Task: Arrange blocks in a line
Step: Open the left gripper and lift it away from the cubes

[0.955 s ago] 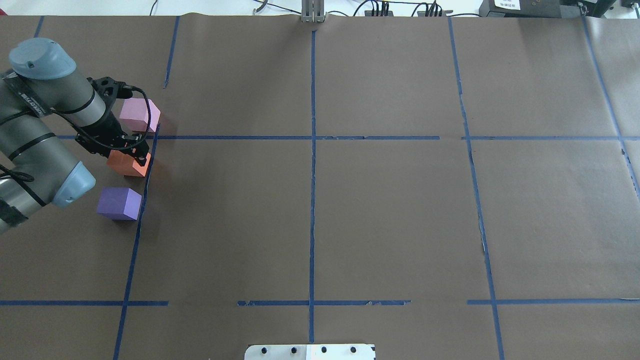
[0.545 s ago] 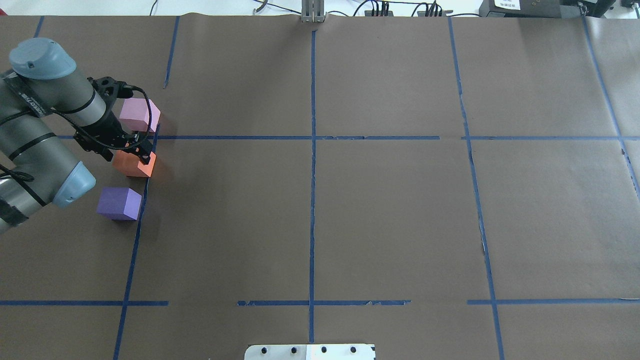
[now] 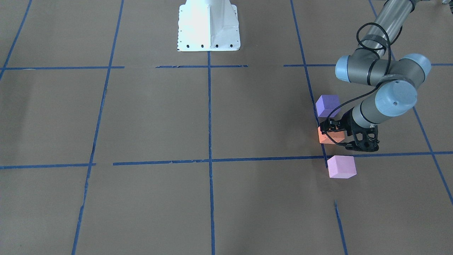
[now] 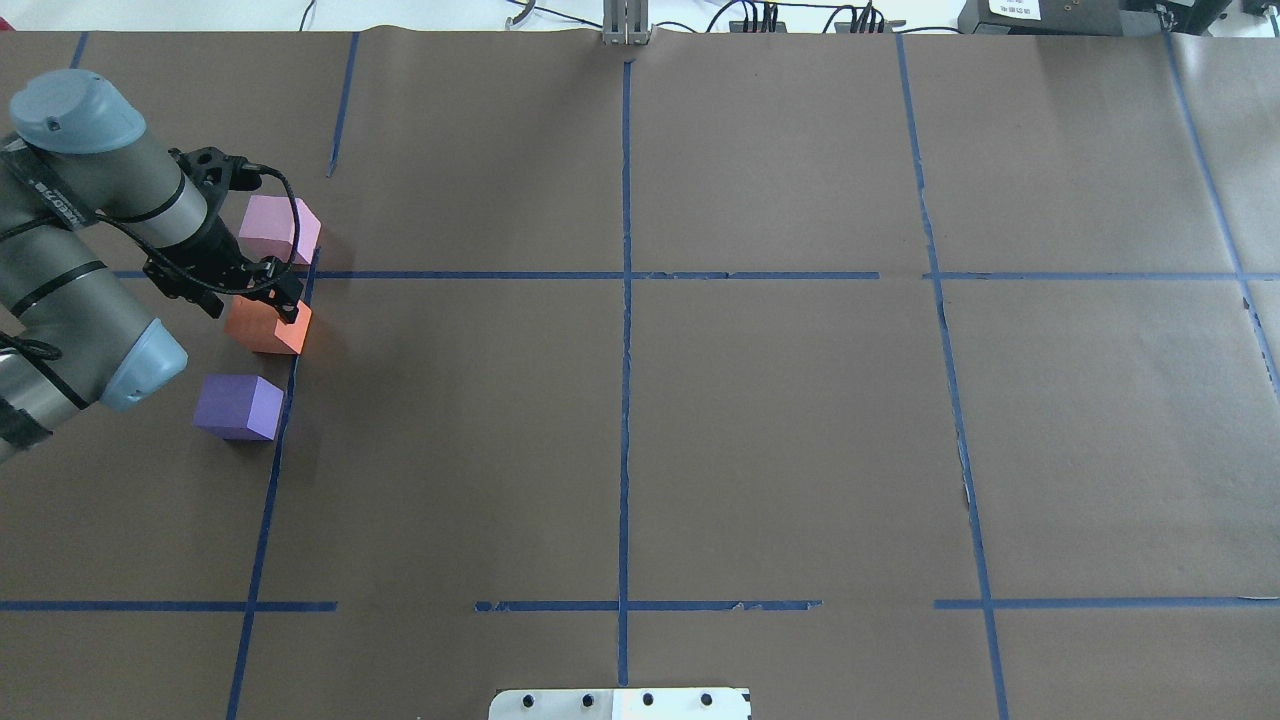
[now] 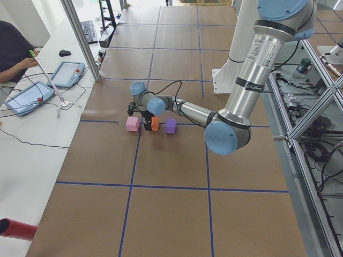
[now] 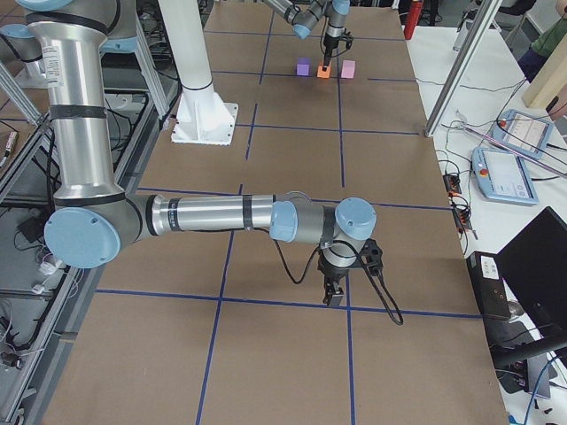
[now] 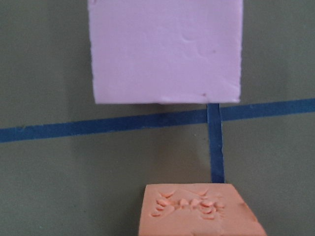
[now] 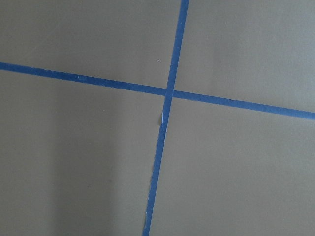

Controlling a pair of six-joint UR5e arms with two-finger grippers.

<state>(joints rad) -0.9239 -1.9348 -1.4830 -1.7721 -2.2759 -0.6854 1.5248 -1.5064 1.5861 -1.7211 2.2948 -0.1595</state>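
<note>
The orange block (image 4: 268, 330) sits flat on the table (image 4: 780, 430). The pink block (image 4: 278, 228) is just beyond it, away from the robot, and the purple block (image 4: 238, 405) is just short of it, towards the robot, so the three already read as a spaced row. The left hand (image 4: 252, 306) hangs low over the orange block with its fingers spread to either side and grips nothing; one fingertip looks very close to the block's upper edge.

That closeness is the main hazard. The orange block's top shows dents (image 7: 189, 205), which suggests soft foam that a finger could snag. A sideways or tilted retreat may then drag or twist the orange block out of the row, so a straight lift looks safer.

The second risk is the wrist and its cable, which pass above the pink block beyond the orange block. A low swing away could knock that cube, or the purple one on the nearer side.

The right hand (image 6: 335, 292) is well apart from the orange block, and I cannot tell whether it is open or closed. It seems no threat.
</note>
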